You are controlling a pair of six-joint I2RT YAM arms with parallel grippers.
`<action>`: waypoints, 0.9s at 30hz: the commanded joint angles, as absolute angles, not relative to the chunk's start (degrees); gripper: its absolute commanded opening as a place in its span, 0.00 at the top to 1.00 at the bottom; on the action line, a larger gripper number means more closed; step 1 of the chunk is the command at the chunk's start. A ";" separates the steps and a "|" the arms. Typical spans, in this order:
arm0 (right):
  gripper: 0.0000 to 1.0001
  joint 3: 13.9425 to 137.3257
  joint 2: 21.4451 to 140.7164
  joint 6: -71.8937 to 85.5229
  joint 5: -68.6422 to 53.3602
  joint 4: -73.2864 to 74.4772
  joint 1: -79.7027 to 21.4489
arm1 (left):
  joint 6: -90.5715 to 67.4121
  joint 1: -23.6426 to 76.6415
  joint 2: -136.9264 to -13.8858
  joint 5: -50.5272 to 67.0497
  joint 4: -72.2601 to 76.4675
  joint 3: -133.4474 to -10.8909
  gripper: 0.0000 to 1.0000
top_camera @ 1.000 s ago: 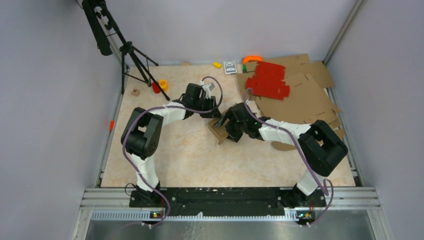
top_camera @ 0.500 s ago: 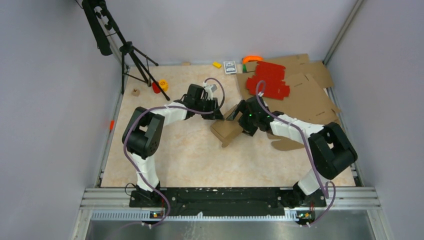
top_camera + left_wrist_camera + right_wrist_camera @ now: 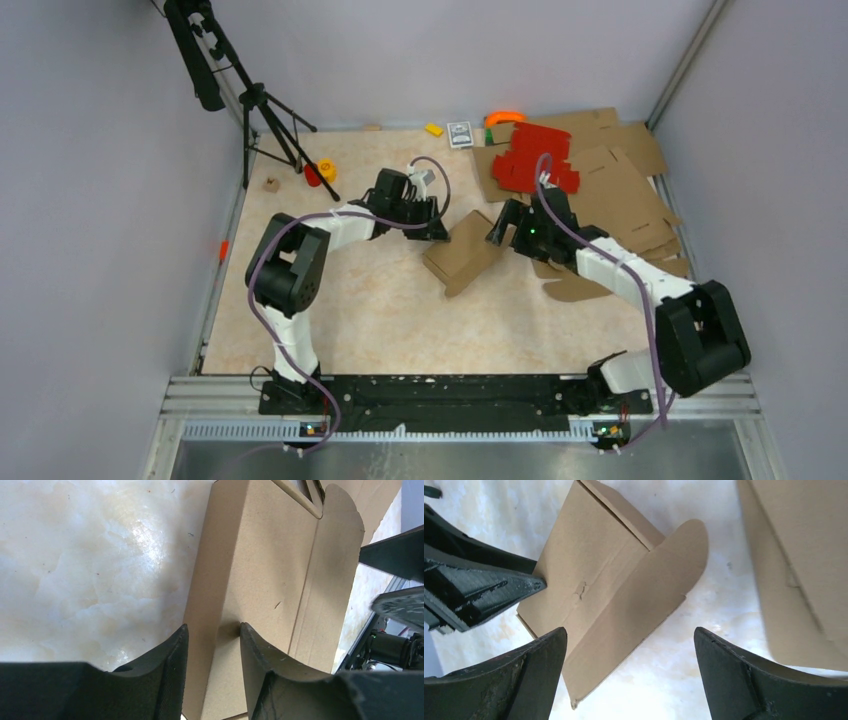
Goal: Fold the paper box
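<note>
The paper box [image 3: 465, 258], plain brown with creased panels and a rounded flap, lies on the table between the two arms. My left gripper [image 3: 432, 228] is at its far-left end. In the left wrist view its jaws [image 3: 212, 630] stand partly open astride the box's folded edge [image 3: 260, 570], and one fingertip rests on the top panel. My right gripper [image 3: 505, 228] hovers just right of the box, wide open and empty [image 3: 628, 630]. The right wrist view shows the box [image 3: 599, 580] and the left gripper's fingers [image 3: 484, 587] on its far corner.
Red cardboard sheets [image 3: 535, 158] lie on larger flat brown sheets [image 3: 610, 190] at the back right. A rounded brown piece [image 3: 575, 288] lies under the right forearm. A tripod [image 3: 265, 110] stands at the back left, with small items along the back edge.
The right gripper opened wide, let go of the box and drew back to the right. The box settled flatter on the table. The left jaws widened a little.
</note>
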State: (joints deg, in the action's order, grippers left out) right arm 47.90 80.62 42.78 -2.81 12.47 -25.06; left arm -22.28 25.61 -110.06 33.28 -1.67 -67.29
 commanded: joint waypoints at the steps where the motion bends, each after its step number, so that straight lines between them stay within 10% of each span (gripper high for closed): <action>1: 0.05 47.60 74.19 29.38 -0.37 13.79 -22.69 | -19.98 26.18 -109.32 31.69 -2.68 -65.64 0.54; 16: 0.14 62.23 90.69 18.32 -20.56 4.55 -15.70 | -21.61 26.41 -84.27 16.49 0.69 -46.43 0.33; 23: 0.30 68.10 101.88 15.44 -28.33 3.99 -15.69 | -28.64 30.26 -75.82 18.91 2.66 -34.81 0.99; 27: 0.34 66.86 105.35 19.07 -34.69 0.45 -15.68 | -31.53 32.56 -77.99 18.40 5.71 -33.81 1.00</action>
State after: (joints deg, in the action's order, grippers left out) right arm 65.36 103.09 17.69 -26.11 5.34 -15.57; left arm -27.33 30.96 -77.14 18.20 0.10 -34.63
